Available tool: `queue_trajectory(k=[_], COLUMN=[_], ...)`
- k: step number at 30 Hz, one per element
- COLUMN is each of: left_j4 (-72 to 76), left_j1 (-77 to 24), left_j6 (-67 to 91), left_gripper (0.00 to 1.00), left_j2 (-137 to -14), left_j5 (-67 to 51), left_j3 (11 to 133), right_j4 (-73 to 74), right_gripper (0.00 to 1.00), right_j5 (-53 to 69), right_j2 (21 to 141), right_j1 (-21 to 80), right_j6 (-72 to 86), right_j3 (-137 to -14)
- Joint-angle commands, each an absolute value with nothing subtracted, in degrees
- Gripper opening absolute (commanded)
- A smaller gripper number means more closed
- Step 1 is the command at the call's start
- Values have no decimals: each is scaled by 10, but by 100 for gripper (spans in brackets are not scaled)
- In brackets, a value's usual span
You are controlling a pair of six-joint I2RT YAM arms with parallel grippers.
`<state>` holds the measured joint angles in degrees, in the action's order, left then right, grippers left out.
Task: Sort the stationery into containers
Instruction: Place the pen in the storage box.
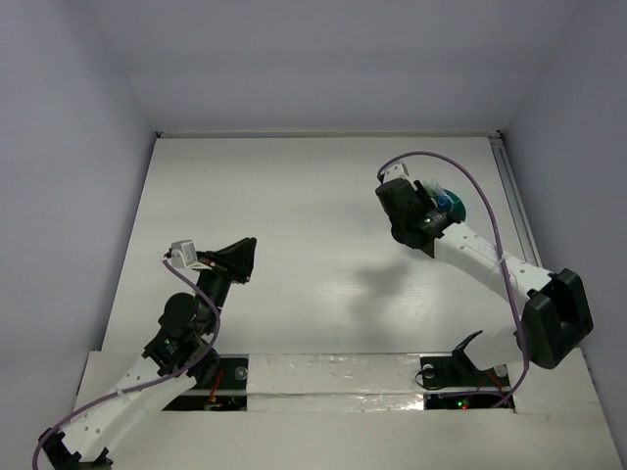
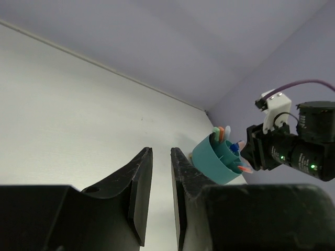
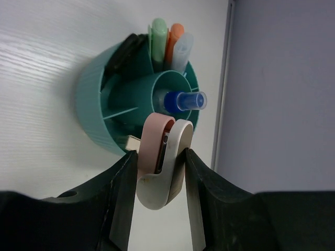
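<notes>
1. The right gripper (image 3: 159, 157) is pinching a small pink and white piece (image 3: 157, 183), which looks like a mini stapler, though the close view does not make that certain.
2. The piece hangs just at the near rim of the teal cup (image 3: 91, 104); I cannot tell whether they touch.
3. The cup sits toward the far right side of the table (image 1: 294, 215), close to its right edge.
4. In the cup stand a green highlighter (image 3: 158, 39), an orange marker (image 3: 176, 36) and a blue-capped pen (image 3: 186, 101).
5. The black scissors handle (image 3: 123, 55) pokes out at the cup's rim.
6. The left gripper (image 2: 161, 154) hovers over bare table well apart from the cup, its jaws a narrow slit apart with nothing between them.
</notes>
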<state>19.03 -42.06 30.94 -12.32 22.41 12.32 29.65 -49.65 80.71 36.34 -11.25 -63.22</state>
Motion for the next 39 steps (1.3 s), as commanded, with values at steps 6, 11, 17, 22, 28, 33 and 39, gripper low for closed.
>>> queue_trajectory(k=[6,11,17,22,28,33,39], left_j4=[207,203,202,200,198,198,189], left_j1=[-425,-425,-425,-425,-425,-425,-425], left_j6=[312,311,312,312,311,311,308], left_gripper=[18,18,18,18,18,18,18], left_j2=[-91,-91,-88,-85,-82,-83,-75], left_j5=[219,221,220,220,222,222,232], left_j3=[116,119,118,119,118,118,120], right_j4=[167,53,47,57,60,61,88], right_gripper=[10,10,12,14,15,18,20], right_j5=[-485,-453,-425,-411,-413,-412,-401], right_j2=[773,744,738,746,755,751,758], right_j1=[329,318,305,294,294,294,294], right_j6=[-241,-316,-316,-308,-306,-299,-278], right_j3=[-567,-499,-483,-483,-485,-481,-486])
